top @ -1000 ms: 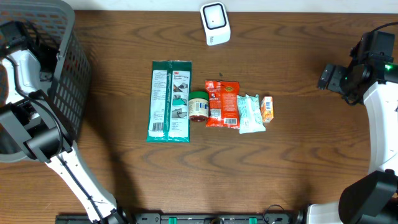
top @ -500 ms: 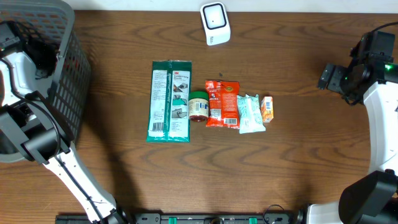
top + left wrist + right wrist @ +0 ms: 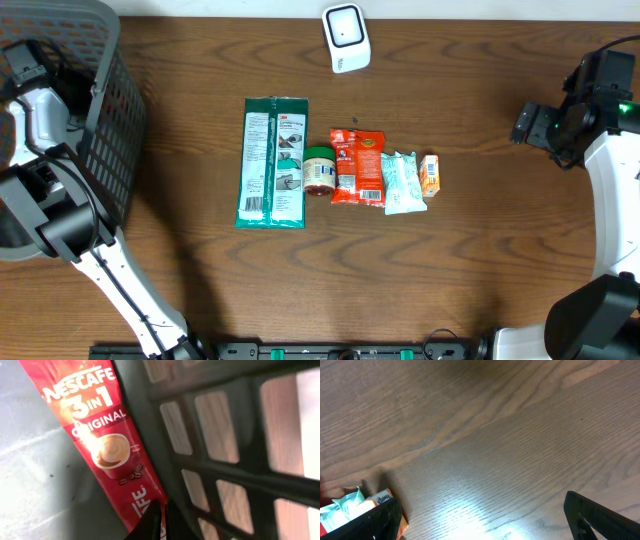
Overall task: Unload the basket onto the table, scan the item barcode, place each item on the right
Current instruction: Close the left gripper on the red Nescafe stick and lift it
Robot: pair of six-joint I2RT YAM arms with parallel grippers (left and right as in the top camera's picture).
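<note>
Red Nescafé sachet (image 3: pixel 107 455), its lower end beneath the closed fingers of our left gripper (image 3: pixel 156 512), sits inside the grey basket (image 3: pixel 220 435). The basket's lattice wall stands between the sachet and the white scanner (image 3: pixel 346 38). Our right gripper (image 3: pixel 485 520) hangs spread wide over the wood table (image 3: pixel 495 420), near the orange box (image 3: pixel 430 173).

Dark wood-grain table (image 3: pixel 480 250), bare directly under right gripper (image 3: pixel 522 127). Nearest gripper, off toward table middle: small orange box (image 3: pixel 429 173). Row runs on away from gripper, each piece touching or just beside the last: pale mint packet (image 3: pixel 403 183), red snack packet (image 3: pixel 358 167), green-lidded jar (image 3: pixel 319 171), long green packet (image 3: pixel 272 162). White scanner (image 3: pixel 346 38) at far table edge, well apart from gripper. Grey basket (image 3: pixel 110 120) farthest away.
</note>
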